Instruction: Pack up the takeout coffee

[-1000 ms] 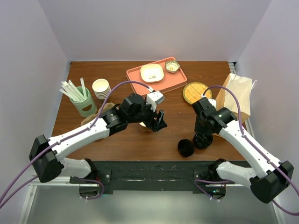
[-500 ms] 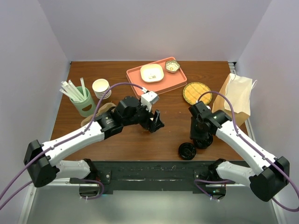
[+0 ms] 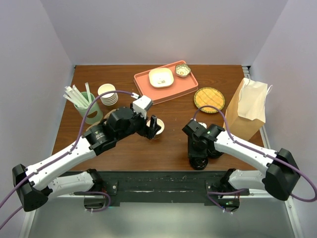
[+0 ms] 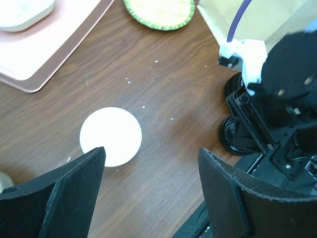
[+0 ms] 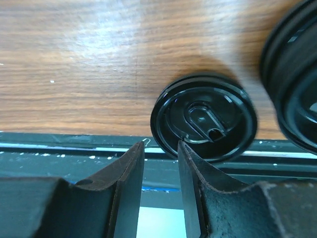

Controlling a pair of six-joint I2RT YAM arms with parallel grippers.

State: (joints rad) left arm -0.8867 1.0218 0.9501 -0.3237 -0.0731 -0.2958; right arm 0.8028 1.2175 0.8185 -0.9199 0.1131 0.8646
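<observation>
The left arm is stretching from the near-left corner toward the table's middle with its wrist bent down. The left gripper [image 4: 151, 163] is hovering with its jaws spread wide and nothing between them, above a single lidless cream paper cup [image 4: 111, 136] standing on the brown wooden table [image 4: 163, 84]. The right arm is reaching leftward along the near edge, so that the right gripper [image 5: 161, 146] is pointing straight down. Its jaws are standing a narrow gap apart and gripping nothing. They are sitting just on the near side of a flat round black plastic lid with a sip hole [image 5: 204, 117], which is lying at the table's near edge. A stack of more black plastic lids is showing blurred just beside that loose lid, on its right in the wrist view. The tall brown paper bag [image 3: 250, 106] is standing upright near the right edge, apart from it.
</observation>
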